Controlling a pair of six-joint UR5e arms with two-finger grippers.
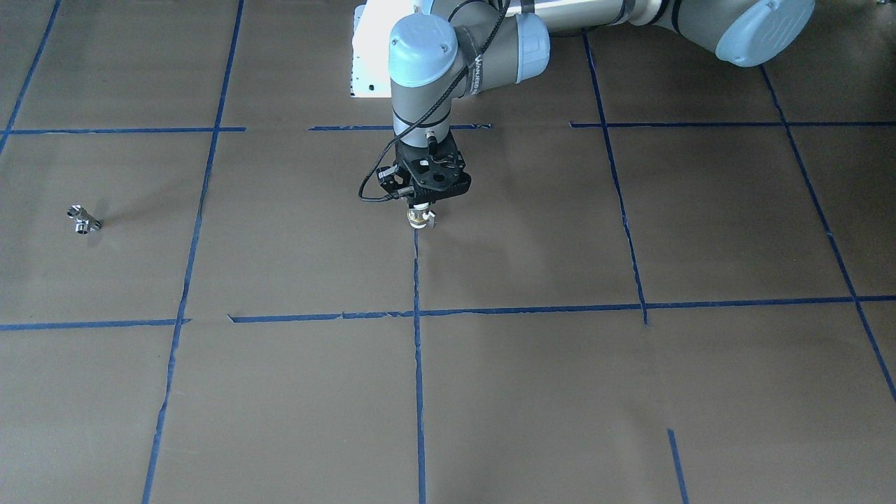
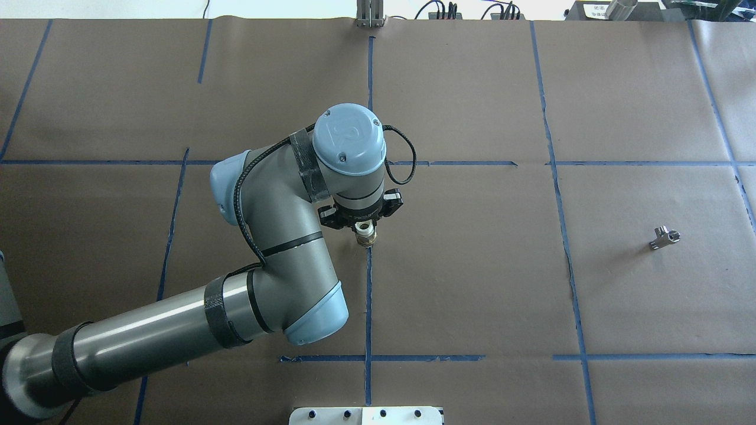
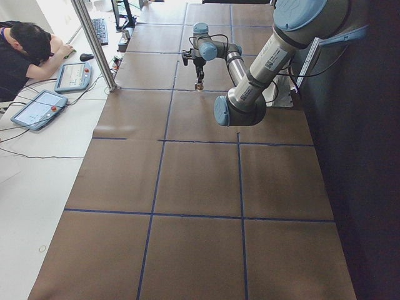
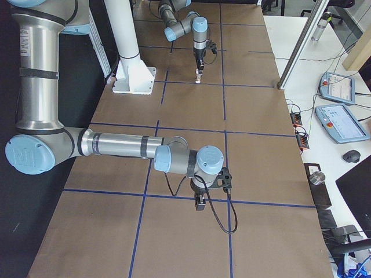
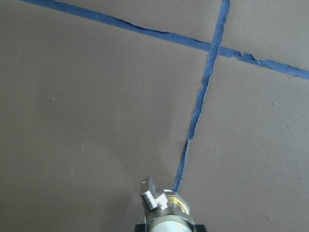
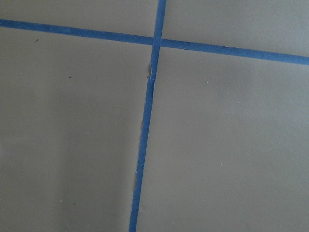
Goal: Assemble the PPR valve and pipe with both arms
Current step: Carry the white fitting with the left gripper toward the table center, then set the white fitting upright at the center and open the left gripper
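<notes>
Closest in, the left end effector (image 1: 418, 208) points straight down and is clenched on the white upper end of the valve (image 2: 365, 236), so the brass band and small side stub hang just beneath it. Directly under the valve runs a blue tape line (image 5: 200, 106) on the brown worktop (image 2: 472, 265); whether the valve touches the paper cannot be told. Farther out, well apart toward the robot's right, the chrome T-shaped pipe (image 2: 665, 237) lies flat on the worktop. Farthest off, the right end effector (image 4: 200, 204) hangs over a tape crossing (image 6: 155, 42). It shows in only 1 side view, empty, and whether it is open or closed cannot be told.
</notes>
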